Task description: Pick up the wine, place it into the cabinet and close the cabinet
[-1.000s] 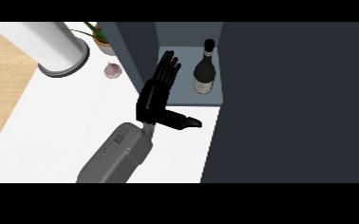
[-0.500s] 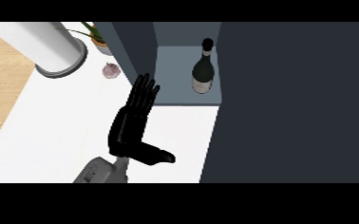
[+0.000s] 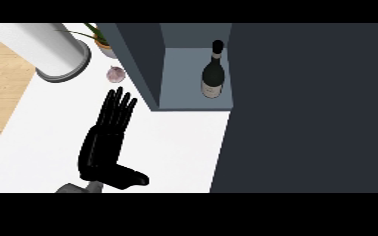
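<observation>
Dark wine [image 3: 212, 77], black robot hand [image 3: 105, 139]

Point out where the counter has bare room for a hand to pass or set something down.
Bare white counter lies left of the left hand, below the white cylinder. Another strip runs between the hand and the dark cabinet door. It is crowded at the top, where the garlic and plant sit by the cabinet wall. The shelf holds the wine.

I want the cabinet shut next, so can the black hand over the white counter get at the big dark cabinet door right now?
Probably yes: the open black hand has only bare white counter between it and the dark cabinet door.
</observation>
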### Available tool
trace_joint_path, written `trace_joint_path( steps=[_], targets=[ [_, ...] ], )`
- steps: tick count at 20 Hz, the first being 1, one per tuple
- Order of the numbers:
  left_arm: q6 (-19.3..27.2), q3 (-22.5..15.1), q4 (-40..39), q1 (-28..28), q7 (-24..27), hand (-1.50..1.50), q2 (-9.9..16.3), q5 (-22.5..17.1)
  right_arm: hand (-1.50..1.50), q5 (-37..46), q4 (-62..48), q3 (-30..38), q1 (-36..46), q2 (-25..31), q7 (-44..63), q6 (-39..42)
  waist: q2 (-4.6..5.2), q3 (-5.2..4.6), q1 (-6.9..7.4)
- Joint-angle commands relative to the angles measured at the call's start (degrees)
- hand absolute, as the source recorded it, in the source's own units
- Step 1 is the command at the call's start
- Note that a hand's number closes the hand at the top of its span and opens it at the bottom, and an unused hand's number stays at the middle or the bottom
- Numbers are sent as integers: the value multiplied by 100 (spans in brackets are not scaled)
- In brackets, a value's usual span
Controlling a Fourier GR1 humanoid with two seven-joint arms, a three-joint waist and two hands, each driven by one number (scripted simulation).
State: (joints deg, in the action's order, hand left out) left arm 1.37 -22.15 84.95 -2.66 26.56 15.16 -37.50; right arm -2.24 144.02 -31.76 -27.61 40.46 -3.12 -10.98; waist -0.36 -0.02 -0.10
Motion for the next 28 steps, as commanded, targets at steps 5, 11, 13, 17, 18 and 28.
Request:
trace_joint_path(
  steps=[5,11,13,17,18,28],
  targets=[
    [-427,550,238,460,103,-150,618,-183,150,-66,1360,-909,-41,463,601,694,3,-11,12],
    [-915,1037,131,692,160,-150,1001,-430,150,23,1411,-1059,530,68,1061,451,32,-23,53],
    [-894,1249,723,933,-154,-150,1286,-668,150,25,1201,-1100,423,40,810,470,4,-5,51],
    [-1227,1526,226,618,-50,-150,1402,-708,150,39,1261,-1339,914,-157,1306,486,29,-18,37],
    [-1334,1577,256,705,-147,-150,1477,-823,150,278,1057,-1562,949,-381,1326,342,19,-17,33],
    [-1669,1889,298,564,-455,-150,1793,-1192,150,-104,630,-1695,1832,-1011,1778,416,31,-32,190]
  ],
)
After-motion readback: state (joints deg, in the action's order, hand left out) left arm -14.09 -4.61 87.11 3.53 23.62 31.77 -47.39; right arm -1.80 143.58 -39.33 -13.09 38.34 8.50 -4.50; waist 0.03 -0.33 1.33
